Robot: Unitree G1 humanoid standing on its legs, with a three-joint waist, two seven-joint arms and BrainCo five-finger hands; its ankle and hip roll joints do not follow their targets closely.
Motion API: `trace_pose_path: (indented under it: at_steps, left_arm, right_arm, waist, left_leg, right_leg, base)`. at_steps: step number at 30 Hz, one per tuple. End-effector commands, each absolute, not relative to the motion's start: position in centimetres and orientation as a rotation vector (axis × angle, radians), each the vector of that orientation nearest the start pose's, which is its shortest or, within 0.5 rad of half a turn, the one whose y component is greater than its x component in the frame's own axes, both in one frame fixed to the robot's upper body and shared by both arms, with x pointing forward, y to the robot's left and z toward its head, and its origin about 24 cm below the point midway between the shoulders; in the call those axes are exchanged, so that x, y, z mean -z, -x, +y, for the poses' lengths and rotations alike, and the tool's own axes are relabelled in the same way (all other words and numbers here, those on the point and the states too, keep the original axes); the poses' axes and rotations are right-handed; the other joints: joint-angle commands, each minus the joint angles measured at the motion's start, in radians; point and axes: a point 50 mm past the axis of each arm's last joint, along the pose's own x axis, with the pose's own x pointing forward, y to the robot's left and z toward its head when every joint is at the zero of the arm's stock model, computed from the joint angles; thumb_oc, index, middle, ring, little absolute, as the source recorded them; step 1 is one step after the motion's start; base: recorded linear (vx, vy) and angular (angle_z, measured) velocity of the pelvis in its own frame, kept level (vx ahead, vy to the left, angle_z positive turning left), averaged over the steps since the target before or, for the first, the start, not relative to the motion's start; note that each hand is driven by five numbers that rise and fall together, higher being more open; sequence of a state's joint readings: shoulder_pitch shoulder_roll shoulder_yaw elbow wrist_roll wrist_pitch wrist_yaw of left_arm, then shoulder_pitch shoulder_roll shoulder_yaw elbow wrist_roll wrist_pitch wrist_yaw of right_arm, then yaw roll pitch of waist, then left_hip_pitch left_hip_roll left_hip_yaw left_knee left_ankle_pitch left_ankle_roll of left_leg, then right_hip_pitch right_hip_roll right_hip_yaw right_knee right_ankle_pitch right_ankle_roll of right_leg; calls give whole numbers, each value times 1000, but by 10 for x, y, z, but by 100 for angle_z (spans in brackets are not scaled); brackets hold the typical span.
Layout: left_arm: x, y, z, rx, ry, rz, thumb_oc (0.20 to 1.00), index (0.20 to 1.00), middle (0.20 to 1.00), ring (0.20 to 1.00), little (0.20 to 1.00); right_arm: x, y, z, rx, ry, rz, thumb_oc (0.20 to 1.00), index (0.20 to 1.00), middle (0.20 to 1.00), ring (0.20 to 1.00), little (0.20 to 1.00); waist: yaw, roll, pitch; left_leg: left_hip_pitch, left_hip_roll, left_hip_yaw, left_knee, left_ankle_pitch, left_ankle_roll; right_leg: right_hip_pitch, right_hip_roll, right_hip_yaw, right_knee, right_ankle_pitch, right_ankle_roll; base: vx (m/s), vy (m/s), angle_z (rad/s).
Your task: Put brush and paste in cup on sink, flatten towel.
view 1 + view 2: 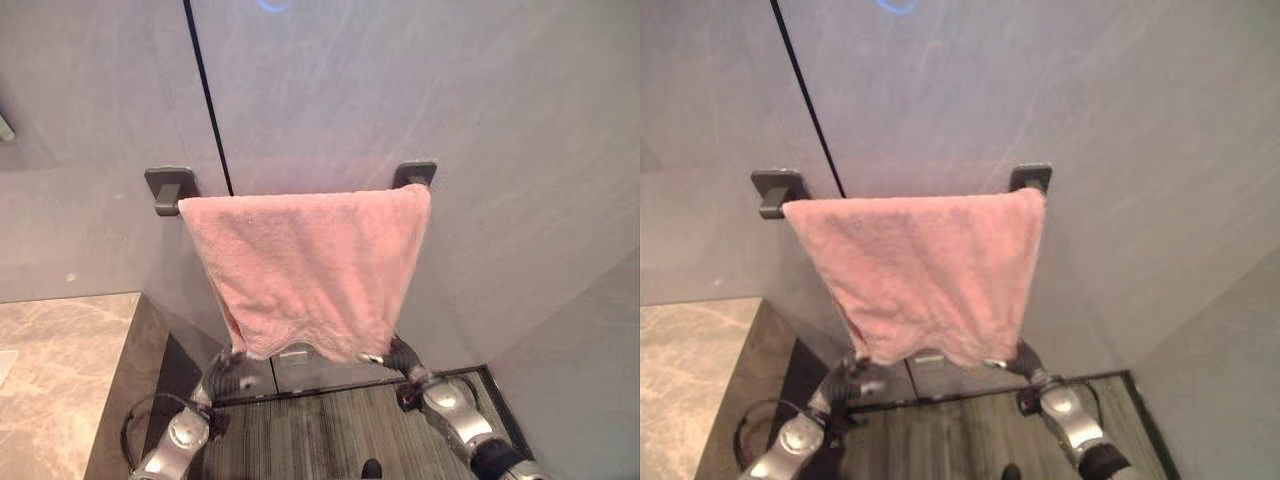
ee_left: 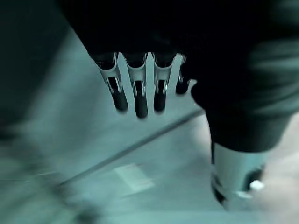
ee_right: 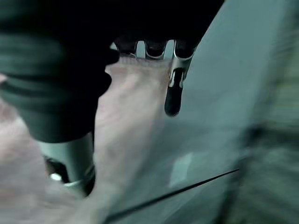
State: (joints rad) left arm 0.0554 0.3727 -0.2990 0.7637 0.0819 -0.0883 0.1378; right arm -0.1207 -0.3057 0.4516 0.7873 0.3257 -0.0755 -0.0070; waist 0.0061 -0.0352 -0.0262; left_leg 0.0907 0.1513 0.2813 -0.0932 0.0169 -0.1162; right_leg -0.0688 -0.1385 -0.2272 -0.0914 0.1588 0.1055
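Two hands reach up beneath the pink towel, which hangs folded over a rail between two dark wall brackets, its lower hem uneven; the left hand sits below the hem's left corner with its fingers straight and holding nothing; the right hand lies against the cloth at the right corner, but whether it pinches the towel I cannot tell; a marble worktop lies at the left.

Silver-grey arms, rounded metal joints; dark ribbed covers over wrists; left hand with silver dark-tipped fingers.
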Motion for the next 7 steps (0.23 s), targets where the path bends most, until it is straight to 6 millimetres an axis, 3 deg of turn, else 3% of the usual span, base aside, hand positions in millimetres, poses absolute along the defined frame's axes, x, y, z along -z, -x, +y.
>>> trace_pose_path:
  at_steps: [1, 2, 3, 4, 5, 7]
  left_arm:
    - [119, -159, 233, 93, -668, 782, 1000, 1000, 1000, 1000, 1000]
    - [127, -152, 234, 80, -662, 837, 1000, 1000, 1000, 1000, 1000]
    - [127, -152, 234, 80, -662, 837, 1000, 1000, 1000, 1000, 1000]
    - [141, -135, 236, 61, -684, 951, 1000, 1000, 1000, 1000, 1000]
    - [145, -130, 235, 82, -708, 979, 1000, 1000, 1000, 1000, 1000]
    - [147, -126, 236, 65, -691, 1004, 1000, 1000, 1000, 1000, 1000]
  right_arm:
    - [110, -204, -182, -109, 187, 734, 1000, 1000, 1000, 1000, 1000]
    - [121, -192, -189, -79, 203, 803, 1000, 1000, 1000, 1000, 1000]
    - [121, -192, -189, -79, 203, 803, 1000, 1000, 1000, 1000, 1000]
    - [136, -172, -201, -15, 247, 910, 1000, 1000, 1000, 1000, 1000]
    - [141, -164, -206, -9, 282, 955, 1000, 1000, 1000, 1000, 1000]
    - [143, -158, -210, 1, 289, 979, 1000, 1000, 1000, 1000, 1000]
  waist:
    - [-7, -18, -2]
    - [-9, -16, -5]
    - [-9, -16, -5]
    - [-15, -12, -9]
    - [-19, -11, -10]
    - [-20, -9, -11]
  left_leg:
    - [-83, 20, -40, 6, 57, 3]
    - [-79, 21, -38, 6, 56, 2]
    - [-79, 21, -38, 6, 56, 2]
    - [-76, 20, -36, 6, 55, 2]
    - [-73, 20, -34, 6, 53, 2]
    - [-69, 21, -30, 6, 52, 1]
  right_leg:
    - [58, -97, 6, 4, -7, 85]
    - [59, -97, 9, 4, -8, 84]
    - [59, -97, 9, 4, -8, 84]
    - [61, -96, 13, 4, -10, 83]
    - [62, -95, 15, 4, -11, 83]
    - [62, -95, 18, 4, -11, 82]
  base:
    - [-4, 20, -5]
    - [0, 0, 0]
    - [-2, 13, -3]
    - [-8, 14, -7]
    - [-7, 14, -6]
    - [-2, 9, -6]
